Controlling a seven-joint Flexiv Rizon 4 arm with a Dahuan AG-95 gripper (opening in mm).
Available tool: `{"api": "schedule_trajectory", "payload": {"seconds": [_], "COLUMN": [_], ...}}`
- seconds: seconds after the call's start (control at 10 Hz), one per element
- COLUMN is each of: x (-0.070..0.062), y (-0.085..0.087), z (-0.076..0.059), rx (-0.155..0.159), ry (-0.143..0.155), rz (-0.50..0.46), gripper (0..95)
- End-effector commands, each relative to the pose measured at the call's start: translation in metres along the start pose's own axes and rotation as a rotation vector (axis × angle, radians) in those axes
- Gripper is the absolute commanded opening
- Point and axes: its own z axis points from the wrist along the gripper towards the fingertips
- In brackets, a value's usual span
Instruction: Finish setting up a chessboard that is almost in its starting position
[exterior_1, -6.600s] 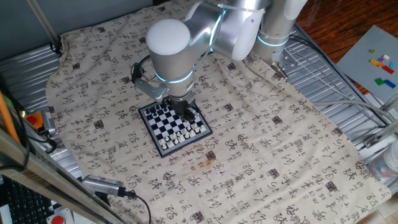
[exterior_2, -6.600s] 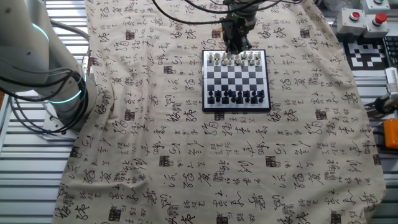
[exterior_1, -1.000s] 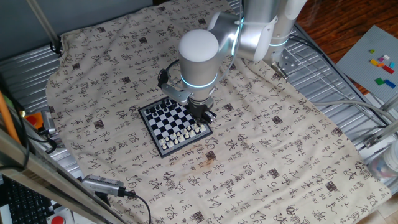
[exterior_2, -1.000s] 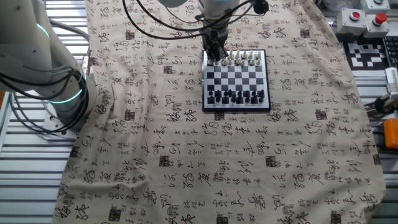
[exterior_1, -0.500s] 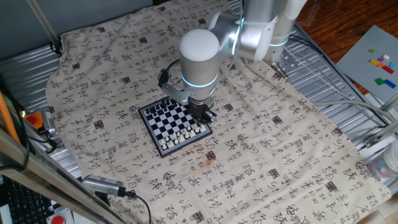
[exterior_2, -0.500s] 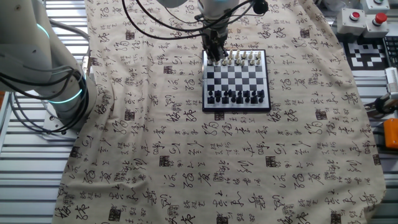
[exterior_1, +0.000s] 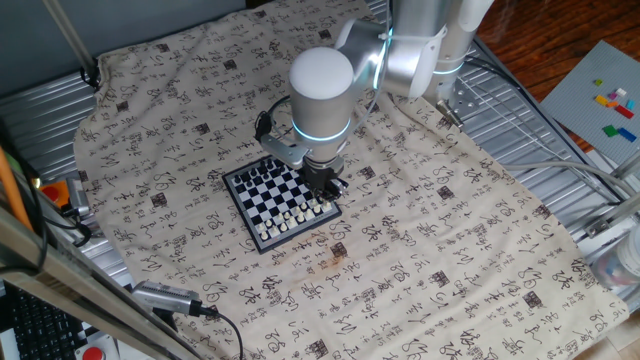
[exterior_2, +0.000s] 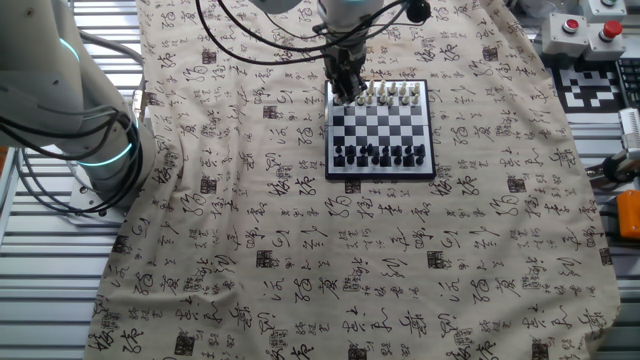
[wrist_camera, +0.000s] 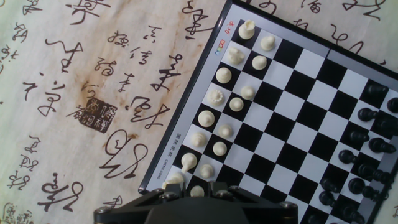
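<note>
The chessboard (exterior_1: 262, 196) lies on the patterned cloth; it also shows in the other fixed view (exterior_2: 380, 125) and the hand view (wrist_camera: 292, 112). White pieces fill its two rows along one edge and dark pieces (exterior_2: 380, 155) stand along the opposite edge. My gripper (exterior_1: 325, 197) is down at the corner end of the white rows (exterior_2: 345, 93). In the hand view the gripper (wrist_camera: 196, 190) straddles the last white pawn (wrist_camera: 197, 189) of the second row. A thin dark gap shows on each side of the pawn, so the jaws look open.
The board sits on a cream cloth (exterior_1: 430, 230) with black characters that covers the table. A brown stain (wrist_camera: 93, 115) marks the cloth beside the board. My own base (exterior_2: 60, 110) stands at the left. Red buttons (exterior_2: 590, 28) sit at the far right.
Nothing has moved in the last second. Since 6.6 s ago my gripper has shifted from the middle of the white rows to their corner end.
</note>
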Motion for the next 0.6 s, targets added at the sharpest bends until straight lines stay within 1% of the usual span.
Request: {"api": "schedule_trajectory", "payload": {"seconds": [0.1,0.6], "x": [0.0001,0.0021], "y": [-0.0006,-0.0021], "z": [0.0002,-0.0019], "rx": [0.001,0.0], "ry": [-0.001,0.001], "rz": [-0.002,-0.003], "gripper": [19.0,19.0]}}
